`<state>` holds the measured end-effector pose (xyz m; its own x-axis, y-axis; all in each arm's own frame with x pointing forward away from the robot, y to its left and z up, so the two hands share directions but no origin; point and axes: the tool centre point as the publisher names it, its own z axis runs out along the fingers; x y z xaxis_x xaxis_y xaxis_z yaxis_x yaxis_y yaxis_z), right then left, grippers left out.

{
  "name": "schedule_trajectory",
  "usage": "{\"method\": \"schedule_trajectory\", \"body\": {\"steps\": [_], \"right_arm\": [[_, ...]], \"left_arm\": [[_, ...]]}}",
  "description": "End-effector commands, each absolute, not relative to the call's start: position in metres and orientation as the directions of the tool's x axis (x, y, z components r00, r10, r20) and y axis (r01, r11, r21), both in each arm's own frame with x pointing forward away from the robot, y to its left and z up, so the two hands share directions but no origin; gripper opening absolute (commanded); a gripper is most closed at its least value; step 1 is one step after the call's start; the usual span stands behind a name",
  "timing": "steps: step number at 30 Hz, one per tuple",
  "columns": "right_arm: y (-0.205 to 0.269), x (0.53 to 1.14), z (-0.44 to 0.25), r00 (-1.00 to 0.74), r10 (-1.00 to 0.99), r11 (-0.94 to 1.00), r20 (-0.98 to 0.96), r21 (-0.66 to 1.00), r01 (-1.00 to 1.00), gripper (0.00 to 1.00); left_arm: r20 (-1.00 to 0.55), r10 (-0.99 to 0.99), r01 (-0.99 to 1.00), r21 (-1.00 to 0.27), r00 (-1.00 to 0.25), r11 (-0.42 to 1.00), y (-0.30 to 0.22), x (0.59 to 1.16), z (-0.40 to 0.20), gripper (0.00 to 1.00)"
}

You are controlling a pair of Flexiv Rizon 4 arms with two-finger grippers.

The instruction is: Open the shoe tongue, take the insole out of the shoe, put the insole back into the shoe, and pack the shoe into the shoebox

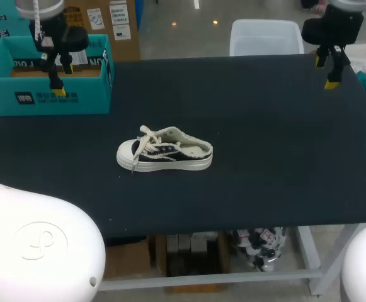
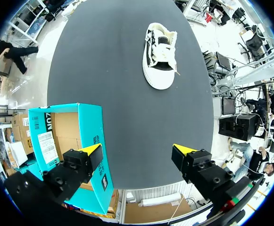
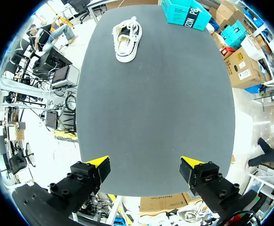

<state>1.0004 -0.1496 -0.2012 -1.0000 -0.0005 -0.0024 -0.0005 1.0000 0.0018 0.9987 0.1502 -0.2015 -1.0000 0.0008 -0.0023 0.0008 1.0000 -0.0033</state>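
Zero steps done, judging by layout. Shoe (image 1: 165,150) lies mid-table (image 1: 264,126), well apart from both arms, insole presumably inside. Shoebox (image 1: 44,97) open at far left corner, no shoe inside. Left gripper (image 2: 139,157) by shoebox, right gripper (image 3: 145,167) at far right: both spread, holding nothing.

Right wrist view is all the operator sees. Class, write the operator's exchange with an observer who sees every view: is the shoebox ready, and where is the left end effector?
Operator: I see the shoebox only from outside. Is it open?
Observer: Yes. The left wrist view looks into it: there is no lid, and the cardboard floor that shows holds nothing.
Operator: Where is the left end effector?
Observer: It hangs open over one wall of the shoebox, partly above the table.
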Motion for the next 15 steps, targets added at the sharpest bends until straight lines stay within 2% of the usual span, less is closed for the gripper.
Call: {"method": "schedule_trajectory", "body": {"steps": [1,8,15], "right_arm": [[-0.15,1.0,-0.201,-1.0,0.0,1.0,-0.002,0.001,0.0,1.0],[-0.15,1.0,-0.201,-1.0,0.0,1.0,-0.002,0.001,0.0,1.0],[-0.133,0.994,-0.207,-1.0,0.015,0.995,0.023,0.095,0.017,1.0]], "left_arm": [[-0.001,0.001,0.001,-0.002,-1.0,1.0,0.15,0.999,-0.201,1.0],[-0.001,0.001,0.001,-0.002,-1.0,1.0,0.15,0.999,-0.201,1.0],[-0.024,0.028,0.028,-0.005,-0.999,1.0,0.131,0.989,-0.194,1.0]]}}
